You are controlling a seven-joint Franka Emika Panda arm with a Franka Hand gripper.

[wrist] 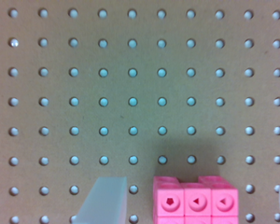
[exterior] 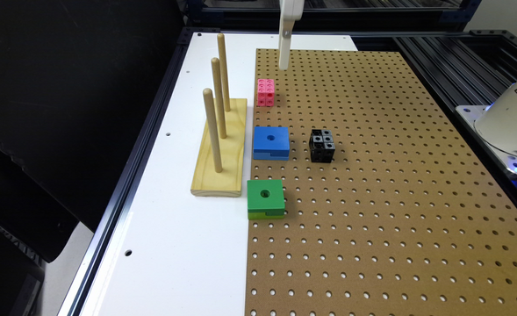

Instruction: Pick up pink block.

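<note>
The pink block (exterior: 265,92) is a small dimpled cube standing on the brown pegboard (exterior: 394,175), near its far end by the white strip. My gripper (exterior: 284,59) hangs in the air just above and slightly beyond it, apart from it. In the wrist view the gripper (wrist: 196,183) is open. One pale fingertip (wrist: 107,200) shows to one side of the pink block (wrist: 193,201) and the other sits at the frame's edge. The block lies between them, closer to the first, with nothing gripped.
A blue block (exterior: 271,142), a black dimpled cube (exterior: 321,145) and a green block (exterior: 265,199) sit on the pegboard nearer the camera. A wooden base with three upright pegs (exterior: 220,145) stands on the white surface at the exterior view's left. The robot base (exterior: 512,118) is at the right.
</note>
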